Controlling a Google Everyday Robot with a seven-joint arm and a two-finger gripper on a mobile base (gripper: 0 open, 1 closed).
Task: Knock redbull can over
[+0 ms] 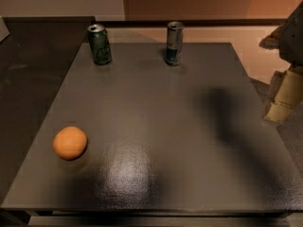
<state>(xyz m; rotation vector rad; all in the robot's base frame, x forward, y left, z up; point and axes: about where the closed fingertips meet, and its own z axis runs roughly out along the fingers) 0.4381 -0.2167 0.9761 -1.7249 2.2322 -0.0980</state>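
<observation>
Gripper [282,100] hangs at the far right edge of the view, beyond the right rim of the table [156,103] and raised off its surface. It appears as pale, blocky parts below a darker stretch of the arm [294,32]. It is wide open, and it holds nothing that can be seen.

The redbull can [174,43] stands upright near the far edge of the table, a little right of centre. It is slim and silver, with a blue lower band and a shiny top. It touches nothing, and bare tabletop surrounds it.

On the same far edge, well to its left, a wider green can [100,44] also stands upright, well apart from the redbull can. An orange [70,143] lies near the left front part of the table, far from both cans.

Between the gripper and the redbull can lies only open dark surface, crossed by a soft shadow [222,112] on the right half of the table. No object stands on that stretch. A darker counter [28,65] adjoins the table on the left.
</observation>
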